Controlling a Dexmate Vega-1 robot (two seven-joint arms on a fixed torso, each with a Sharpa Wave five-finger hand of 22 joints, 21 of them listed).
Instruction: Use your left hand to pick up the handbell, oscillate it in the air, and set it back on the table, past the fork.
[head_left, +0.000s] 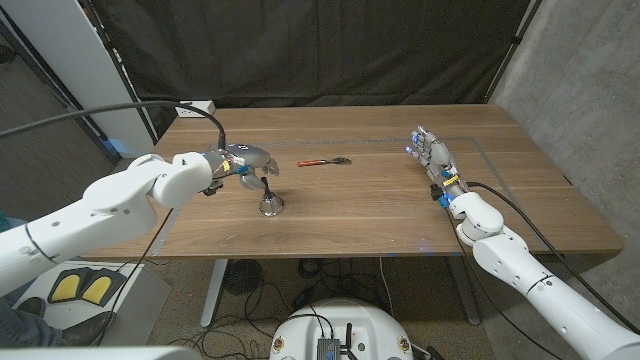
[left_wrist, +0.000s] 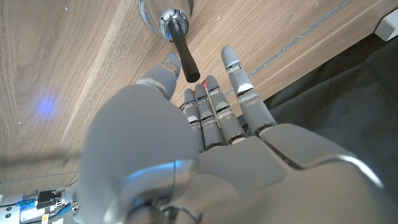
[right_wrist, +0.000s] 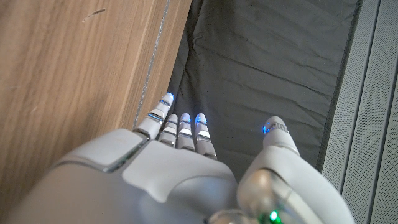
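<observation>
Now, nearest the bottom of the frame the two white arms come in from the corners; the right hand (head_left: 432, 158) waits at the right of the table (head_left: 380, 215) with fingers straight and a little apart, holding nothing. The left hand (head_left: 238, 163) hovers left of centre, fingers spread, just above the handbell (head_left: 271, 200), not yet closed on it; from the wrist camera the black handle (left_wrist: 183, 51) points up toward the fingertips (left_wrist: 209, 87), seemingly apart from them. The bell stands upright on the wood, a small polished metal cup with a thin dark stem. I would guess it is rigid and fairly light but top-narrow, the shiny body slippery, so the stem is the place to pinch, near its upper end, letting the cup hang free to swing. A nudge on the stem could tip it. Farther back, toward the middle of the frame, lies the fork (head_left: 323, 162) with a red handle, well apart from the bell
</observation>
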